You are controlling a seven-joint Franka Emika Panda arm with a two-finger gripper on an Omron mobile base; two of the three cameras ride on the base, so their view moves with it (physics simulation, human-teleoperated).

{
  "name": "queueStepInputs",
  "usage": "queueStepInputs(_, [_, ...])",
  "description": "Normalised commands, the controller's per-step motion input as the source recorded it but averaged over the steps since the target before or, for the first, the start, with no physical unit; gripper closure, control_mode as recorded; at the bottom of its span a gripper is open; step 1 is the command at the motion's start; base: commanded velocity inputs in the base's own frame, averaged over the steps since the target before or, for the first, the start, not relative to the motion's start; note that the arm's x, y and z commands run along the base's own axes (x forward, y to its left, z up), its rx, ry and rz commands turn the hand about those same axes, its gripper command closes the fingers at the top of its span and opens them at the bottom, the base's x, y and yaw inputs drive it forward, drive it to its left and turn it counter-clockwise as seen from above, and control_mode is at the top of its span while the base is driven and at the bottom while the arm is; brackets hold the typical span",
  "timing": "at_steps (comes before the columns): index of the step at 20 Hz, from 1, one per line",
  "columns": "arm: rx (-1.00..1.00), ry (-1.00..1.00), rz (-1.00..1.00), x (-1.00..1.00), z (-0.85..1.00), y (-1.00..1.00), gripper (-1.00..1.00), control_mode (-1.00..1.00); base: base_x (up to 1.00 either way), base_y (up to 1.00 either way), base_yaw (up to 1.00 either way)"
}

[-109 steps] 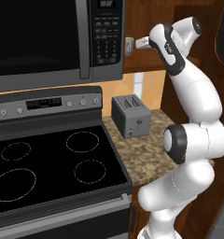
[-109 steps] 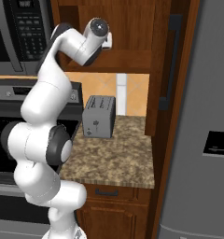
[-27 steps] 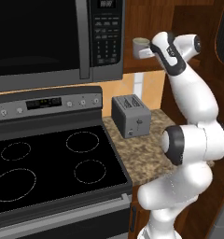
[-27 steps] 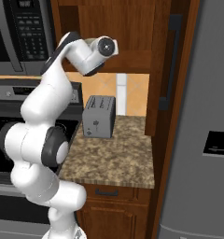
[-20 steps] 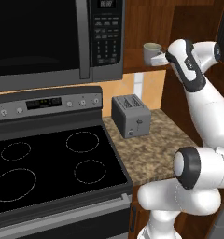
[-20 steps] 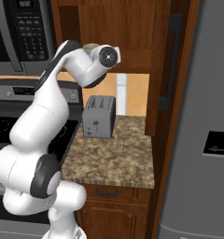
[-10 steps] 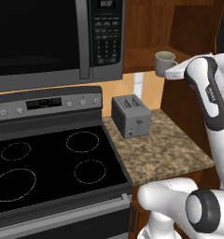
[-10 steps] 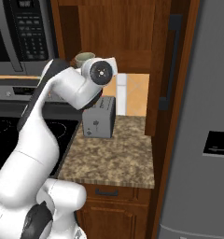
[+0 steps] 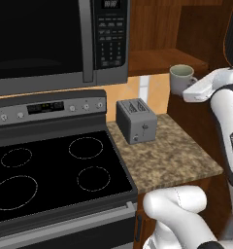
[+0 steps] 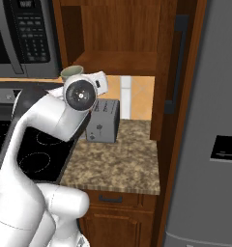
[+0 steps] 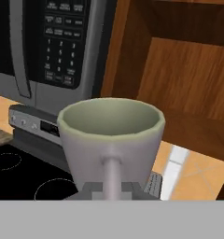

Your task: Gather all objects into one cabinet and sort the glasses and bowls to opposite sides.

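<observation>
My gripper (image 11: 111, 187) is shut on the pale greyish-white cup (image 11: 111, 135), which stands upright and empty, its handle facing the hand. In the left base view the cup (image 9: 180, 78) hangs in the air in front of the open cabinet (image 9: 163, 52), above the right end of the counter, with the gripper (image 9: 187, 88) at its right side. In the right base view the cup (image 10: 71, 72) shows just behind my wrist, left of the cabinet (image 10: 119, 59). The cabinet's bottom shelf looks bare. Its door (image 10: 178, 67) stands open to the right. The other cups and the bowl are out of view.
A grey toaster (image 9: 136, 119) stands on the speckled counter (image 9: 167, 155) under the cabinet. The microwave (image 9: 50, 41) hangs to the left over the black stovetop (image 9: 50, 170). A grey fridge (image 10: 212, 120) borders the counter on the right.
The arm has drawn back from the cabinet with the cup, carrying it out and lower, rightward in the left base view. The gripper has stayed shut on it.
</observation>
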Motion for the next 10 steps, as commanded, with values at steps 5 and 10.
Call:
queueStepInputs(5, [-0.1, 0.0, 0.0, -1.0, 0.0, 0.47, 1.0, -1.0, 0.0, 0.0, 0.0])
queueStepInputs(10, [-0.11, 0.0, 0.03, -1.0, -0.01, 0.57, 1.0, -1.0, 0.0, 0.0, 0.0])
